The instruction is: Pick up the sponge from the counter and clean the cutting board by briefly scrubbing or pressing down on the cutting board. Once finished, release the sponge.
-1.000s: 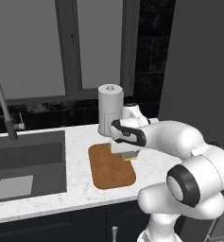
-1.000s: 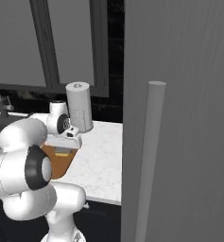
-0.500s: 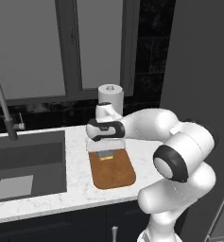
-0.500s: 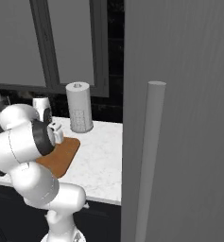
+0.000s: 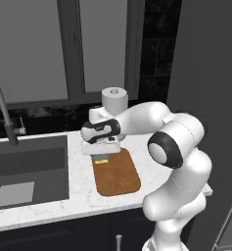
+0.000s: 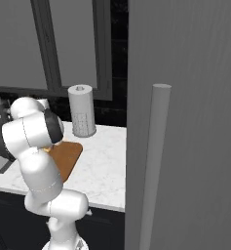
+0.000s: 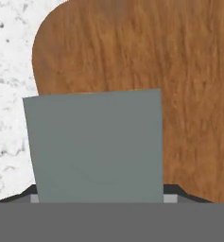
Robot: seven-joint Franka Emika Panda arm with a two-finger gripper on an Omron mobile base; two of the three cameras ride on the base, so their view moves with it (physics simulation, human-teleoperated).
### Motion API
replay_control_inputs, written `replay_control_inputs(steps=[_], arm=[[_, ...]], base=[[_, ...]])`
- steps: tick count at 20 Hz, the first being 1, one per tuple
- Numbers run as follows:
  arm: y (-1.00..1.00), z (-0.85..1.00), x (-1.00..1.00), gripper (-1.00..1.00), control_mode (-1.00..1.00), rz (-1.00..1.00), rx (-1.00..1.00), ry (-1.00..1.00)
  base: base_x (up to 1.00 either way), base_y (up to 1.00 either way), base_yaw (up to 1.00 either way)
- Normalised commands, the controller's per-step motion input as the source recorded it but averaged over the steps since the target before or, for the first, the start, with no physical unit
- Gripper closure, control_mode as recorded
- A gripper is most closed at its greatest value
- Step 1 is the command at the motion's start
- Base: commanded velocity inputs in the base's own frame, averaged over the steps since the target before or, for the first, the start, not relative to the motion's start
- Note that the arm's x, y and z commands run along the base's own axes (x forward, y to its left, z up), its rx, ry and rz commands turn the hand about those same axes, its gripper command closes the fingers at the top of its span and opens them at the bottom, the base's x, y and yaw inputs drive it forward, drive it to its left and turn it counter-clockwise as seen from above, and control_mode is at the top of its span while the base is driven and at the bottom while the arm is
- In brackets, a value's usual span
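Sponge [image 7: 97,146] sat pinched between the pincer's [image 7: 100,194] two tips, over the cutting board's [image 7: 193,94] edge above the desk [image 7: 7,118].

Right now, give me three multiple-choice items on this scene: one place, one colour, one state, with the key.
1. Where is the paper towel roll?
A) In the sink
B) Standing on the counter
C) On the cutting board

2. What colour is the sponge's broad face in the hand view?
A) Grey
B) Red
C) Green

3. How is the tool?
A) Open and empty
B) Pressed on the faucet
C) Closed on the sponge

Key:
1 B: its base rests on the white slab.
2 A: that face is plain grey.
3 C: the fingertips flank the sponge's two sides.
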Motion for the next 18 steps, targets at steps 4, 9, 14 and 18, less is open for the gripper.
replay_control_inputs(steps=[4, 9, 14, 18], arm=[[0.0, -0.29, 0.18, 1.0, -1.0, -0.01, 0.0, 0.0], [0.0, -0.29, 0.09, 1.0, -1.0, 0.0, 0.0, 0.03], [-0.04, -0.19, 0.05, 1.0, -1.0, 0.0, 0.0, 0.01], [-0.09, -0.17, 0.1, 1.0, -1.0, 0.0, 0.0, 0.01]], base=[[0.0, 0.0, 0.0], [0.0, 0.0, 0.0], [0.0, 0.0, 0.0], [0.0, 0.0, 0.0]])
